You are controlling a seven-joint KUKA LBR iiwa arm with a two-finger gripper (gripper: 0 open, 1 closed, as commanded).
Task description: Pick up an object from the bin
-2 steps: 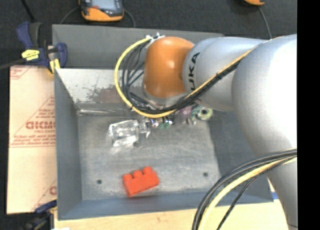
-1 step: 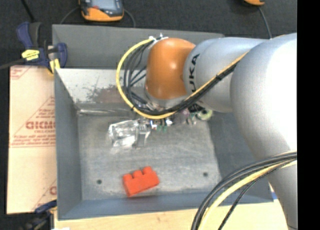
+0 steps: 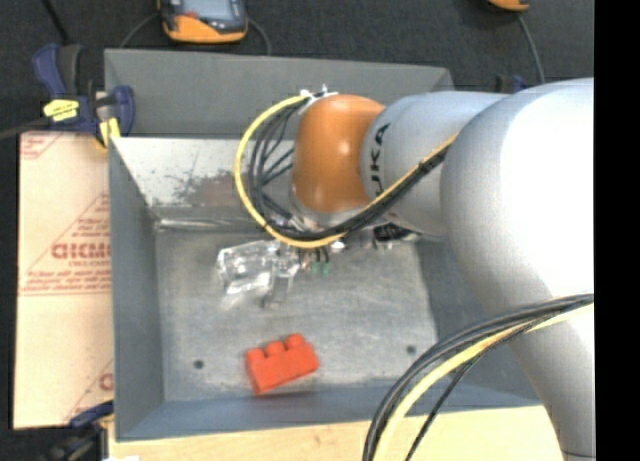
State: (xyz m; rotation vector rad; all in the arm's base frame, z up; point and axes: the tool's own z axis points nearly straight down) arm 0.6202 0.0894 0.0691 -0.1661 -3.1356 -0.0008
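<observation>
A clear, crumpled plastic thing (image 3: 243, 267) lies in the middle of the bin floor, a little left of centre. My gripper (image 3: 281, 277) reaches down beside its right edge, mostly covered by the arm's wrist above it. Whether it touches the clear thing I cannot tell. An orange-red toy brick (image 3: 282, 362) with studs on top lies by the bin's near wall, well below the gripper and apart from it.
The arm comes in from the right and covers the bin's right and back-middle parts. Bare grey floor lies to the left of the clear thing and between it and the brick.
</observation>
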